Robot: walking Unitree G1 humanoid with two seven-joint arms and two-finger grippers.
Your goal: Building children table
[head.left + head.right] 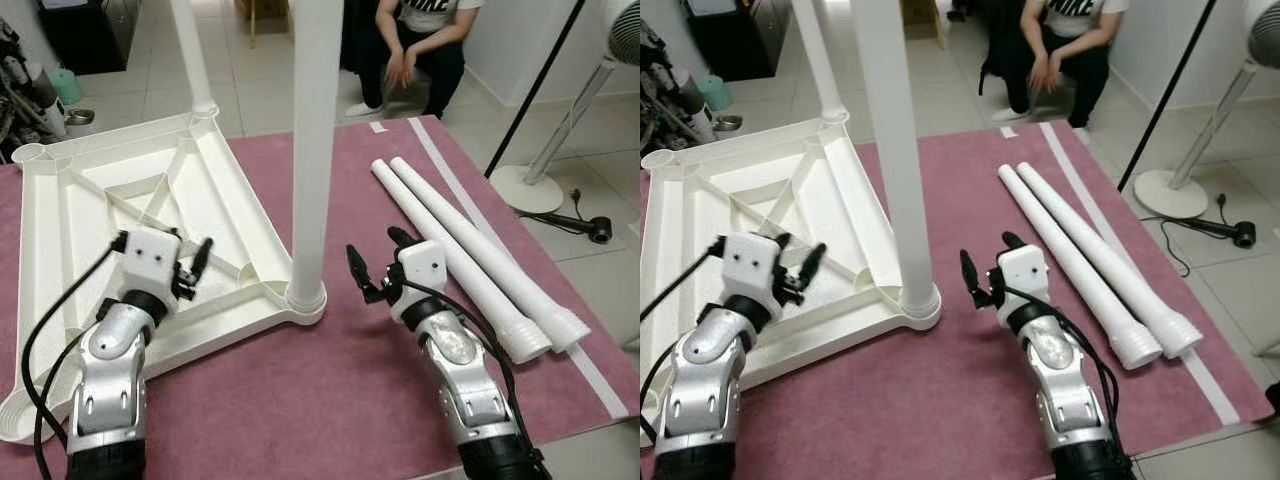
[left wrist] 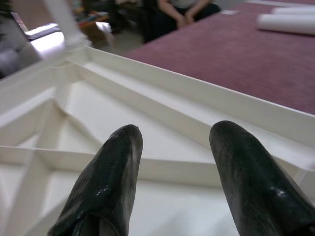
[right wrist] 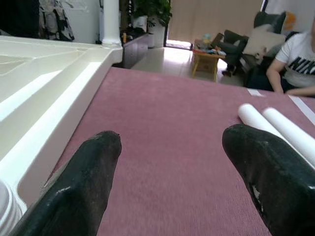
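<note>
White tabletop (image 1: 120, 215) lies upside down on the maroon mat (image 1: 340, 380), left side. Two legs stand fitted: one at the near right corner (image 1: 312, 150), one at the far corner (image 1: 192, 60). Two loose legs (image 1: 470, 255) lie on the right. Left gripper (image 1: 160, 262) hovers over the tabletop, fingers wide, empty. Right gripper (image 1: 378, 258) wide open above the mat, between standing leg and loose legs. A person (image 1: 415, 50) sits at the far edge, probably crouched.

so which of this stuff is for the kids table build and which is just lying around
For the build:
- upside-down white tabletop
- two legs already standing in its corners: near one, far one
- two loose legs lying on the maroon mat
- left gripper open above the tabletop; right gripper open above the mat

Just lying about:
- standing fan
- black cable
- seated person
</note>
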